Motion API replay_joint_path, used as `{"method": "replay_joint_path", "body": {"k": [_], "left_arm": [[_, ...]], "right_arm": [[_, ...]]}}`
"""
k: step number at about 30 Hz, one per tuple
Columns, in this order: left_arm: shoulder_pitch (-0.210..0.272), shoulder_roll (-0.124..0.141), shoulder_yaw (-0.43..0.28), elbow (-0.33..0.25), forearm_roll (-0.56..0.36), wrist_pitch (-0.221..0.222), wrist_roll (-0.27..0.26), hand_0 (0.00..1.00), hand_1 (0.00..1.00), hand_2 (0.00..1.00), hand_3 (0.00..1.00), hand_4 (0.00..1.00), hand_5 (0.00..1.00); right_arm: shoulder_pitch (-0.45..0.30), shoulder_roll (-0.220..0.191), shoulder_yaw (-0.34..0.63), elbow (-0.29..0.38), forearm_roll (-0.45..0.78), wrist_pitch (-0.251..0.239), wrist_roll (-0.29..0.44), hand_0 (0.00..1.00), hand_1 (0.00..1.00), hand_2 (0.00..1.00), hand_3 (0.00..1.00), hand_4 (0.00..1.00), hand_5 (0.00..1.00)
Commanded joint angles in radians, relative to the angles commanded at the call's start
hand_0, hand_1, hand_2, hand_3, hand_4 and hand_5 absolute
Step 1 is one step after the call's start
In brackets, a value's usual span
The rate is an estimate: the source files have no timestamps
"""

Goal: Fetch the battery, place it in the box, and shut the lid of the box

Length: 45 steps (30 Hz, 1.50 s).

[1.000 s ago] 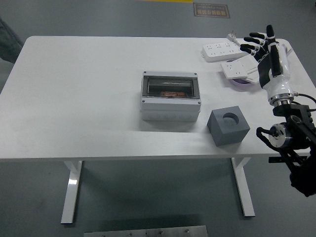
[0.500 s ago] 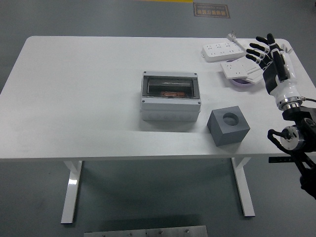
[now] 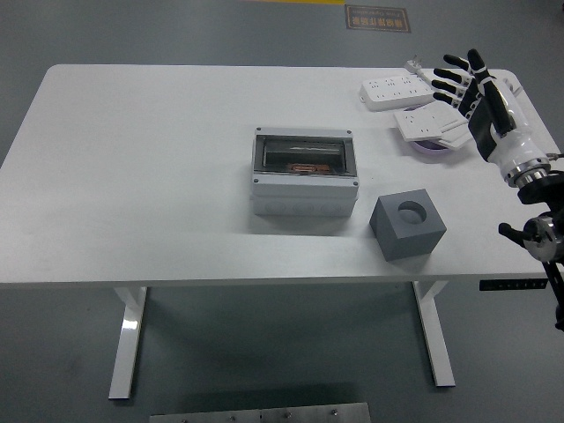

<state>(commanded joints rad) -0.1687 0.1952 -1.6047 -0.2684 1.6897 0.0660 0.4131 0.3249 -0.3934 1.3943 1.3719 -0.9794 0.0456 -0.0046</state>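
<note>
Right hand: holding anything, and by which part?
Nothing. The right hand is over the table's far right corner with its fingers spread, near the power strips but gripping none.

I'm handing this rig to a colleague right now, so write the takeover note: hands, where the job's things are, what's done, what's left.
Right hand: fingers spread, holding nothing, raised over the table's far right corner beside the power strips.
Left hand: not in view.
Grey box: table centre, its dark see-through lid down over the window.
Grey block with a round hole on top: right of the box, near the front edge.
Battery: I cannot pick one out in this view.
Done: nothing visible.
Left: find and fetch the battery, open the box, place it inside, close the lid.
</note>
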Motion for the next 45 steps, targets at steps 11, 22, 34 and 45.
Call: {"method": "replay_joint_path", "body": {"k": [11,22,34,45], "left_arm": [[0.000,-0.009,-0.006,-0.001,0.019,-0.013,0.003,0.593,0.690,0.603,0.586,0.563,0.002],[-0.007,-0.018,-0.025,-0.003,0.069,-0.037,0.007,0.593,0.690,0.603,0.587,0.565,0.002],[-0.010,-0.021,-0.026,-0.004,0.073,-0.041,0.009,0.593,0.687,0.604,0.588,0.568,0.002],[-0.008,-0.023,-0.026,-0.004,0.074,-0.044,0.010,0.593,0.686,0.603,0.588,0.572,0.002]], "right_arm": [[0.016,0.057,0.119,0.012,-0.225,0.075,-0.168,0.755,0.741,0.762,0.749,0.861,0.600],[0.056,0.139,0.026,-0.047,0.048,-0.191,0.167,0.688,0.685,0.718,0.675,0.640,0.328],[0.037,0.070,-0.111,-0.021,0.474,-0.277,0.320,0.637,0.576,0.588,0.612,0.702,0.414],[0.001,-0.028,0.101,0.065,0.167,0.073,-0.076,0.643,0.601,0.611,0.640,0.697,0.489]]}}
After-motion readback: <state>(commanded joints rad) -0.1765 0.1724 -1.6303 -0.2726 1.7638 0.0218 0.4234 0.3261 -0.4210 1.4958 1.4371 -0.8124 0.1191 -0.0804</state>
